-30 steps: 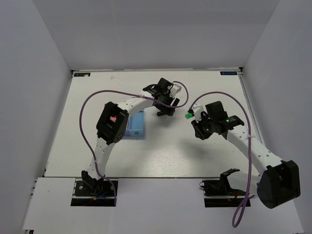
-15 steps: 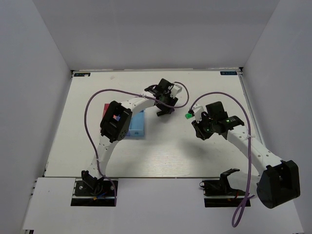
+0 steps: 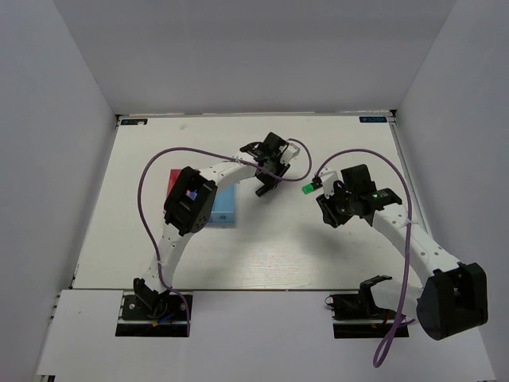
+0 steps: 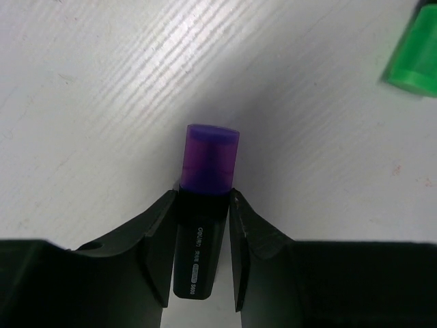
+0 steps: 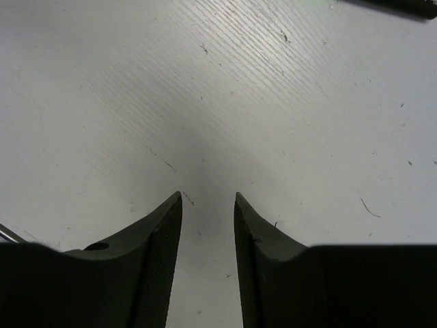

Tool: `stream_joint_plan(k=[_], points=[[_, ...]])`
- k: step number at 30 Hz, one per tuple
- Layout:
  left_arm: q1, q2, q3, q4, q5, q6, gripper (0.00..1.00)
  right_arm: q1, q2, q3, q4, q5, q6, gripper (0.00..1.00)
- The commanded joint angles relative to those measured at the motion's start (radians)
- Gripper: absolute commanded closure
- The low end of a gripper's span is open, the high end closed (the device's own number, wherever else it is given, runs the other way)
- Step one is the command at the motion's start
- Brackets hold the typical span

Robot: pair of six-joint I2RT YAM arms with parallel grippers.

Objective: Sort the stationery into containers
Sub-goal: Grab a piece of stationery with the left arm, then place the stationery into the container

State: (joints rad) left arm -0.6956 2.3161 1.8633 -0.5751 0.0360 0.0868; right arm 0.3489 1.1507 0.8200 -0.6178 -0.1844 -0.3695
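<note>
Our left gripper (image 4: 203, 205) clamps the purple-ended highlighter (image 4: 210, 160) by its black barrel, a square hold for lifting, we reckon; our right gripper (image 5: 208, 205) hangs parted, empty.

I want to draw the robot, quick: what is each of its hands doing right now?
Left gripper: closed on the purple-capped highlighter.
Right gripper: open, holding nothing.
</note>
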Motion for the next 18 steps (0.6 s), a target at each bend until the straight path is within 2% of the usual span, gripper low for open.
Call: stream_joint_plan(k=[1,4,8,9,11,12,13,14,15,16,17,18], points=[[-0.015,-0.072,0.075,-0.132,-0.031,-0.015,0.98,-0.024,0.004,-0.005,0.018,-0.001,-0.003,0.59],[-0.013,-0.162,0.094,-0.127,-0.031,-0.062,1.0,-0.037,0.035,-0.002,0.015,-0.003,-0.006,0.5],[-0.005,-0.36,-0.013,-0.071,-0.068,-0.175,1.0,-0.059,0.066,0.004,0.0,-0.018,-0.011,0.5],[-0.002,-0.429,-0.124,-0.057,-0.083,-0.206,1.0,-0.059,0.081,0.004,-0.003,-0.021,-0.011,0.52],[-0.004,-0.531,-0.241,0.006,-0.119,-0.255,1.0,-0.067,0.089,0.005,-0.007,-0.029,-0.009,0.56],[-0.004,-0.599,-0.321,0.024,-0.202,-0.272,1.0,-0.068,0.09,0.007,-0.005,-0.03,-0.011,0.58],[-0.002,-0.659,-0.398,0.073,-0.223,-0.289,1.0,-0.073,0.09,0.004,-0.008,-0.036,-0.009,0.6],[-0.002,-0.685,-0.432,0.089,-0.254,-0.314,1.0,-0.074,0.092,0.008,-0.011,-0.039,-0.011,0.69],[-0.002,-0.731,-0.482,0.104,-0.36,-0.327,1.0,-0.077,0.095,0.007,-0.016,-0.049,-0.011,0.8],[-0.001,-0.76,-0.515,0.101,-0.386,-0.337,1.0,-0.08,0.095,0.01,-0.016,-0.056,-0.011,0.92],[0.001,-0.768,-0.521,0.092,-0.41,-0.355,1.0,-0.083,0.104,0.011,-0.019,-0.066,-0.008,1.0],[0.002,-0.777,-0.535,0.077,-0.47,-0.355,1.0,-0.083,0.103,0.016,-0.026,-0.07,-0.009,1.0]])
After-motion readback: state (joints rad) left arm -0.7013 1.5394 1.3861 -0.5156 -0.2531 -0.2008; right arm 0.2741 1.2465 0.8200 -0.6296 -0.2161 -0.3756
